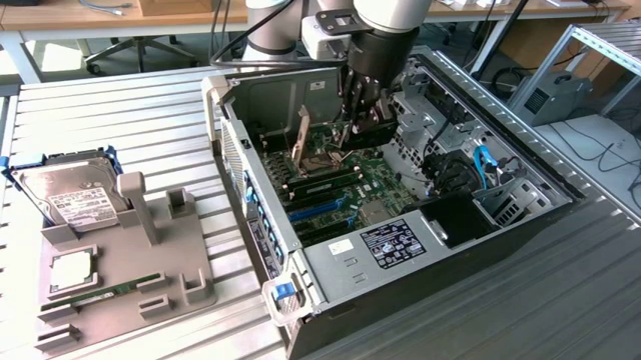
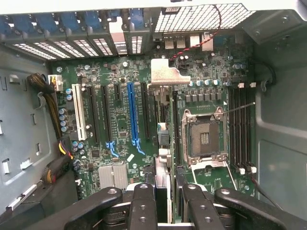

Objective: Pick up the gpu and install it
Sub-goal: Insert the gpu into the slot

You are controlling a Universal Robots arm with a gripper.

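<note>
My gripper (image 1: pixel 361 112) reaches down into the open computer case (image 1: pixel 341 259), over the motherboard (image 1: pixel 346 187). It is shut on the gpu (image 1: pixel 373 133), a dark card held on edge above the board. In the wrist view the gpu (image 2: pixel 163 143) shows edge-on between my two fingers (image 2: pixel 142 206), with its silver end bracket (image 2: pixel 165 76) toward the case's rear grille. The card hangs between the long blue slot (image 2: pixel 130 115) and the CPU socket (image 2: pixel 204 136). Whether its edge touches a slot is hidden.
A grey fixture (image 1: pixel 180 255) stands at the exterior view's left, holding a hard drive (image 1: pixel 70 199) and a green memory stick (image 1: pixel 100 292). Inside the case are drive cages (image 1: pixel 440 135), a blue cable (image 1: pixel 483 161), memory slots (image 2: pixel 240 129) and a white slot (image 2: pixel 76 112).
</note>
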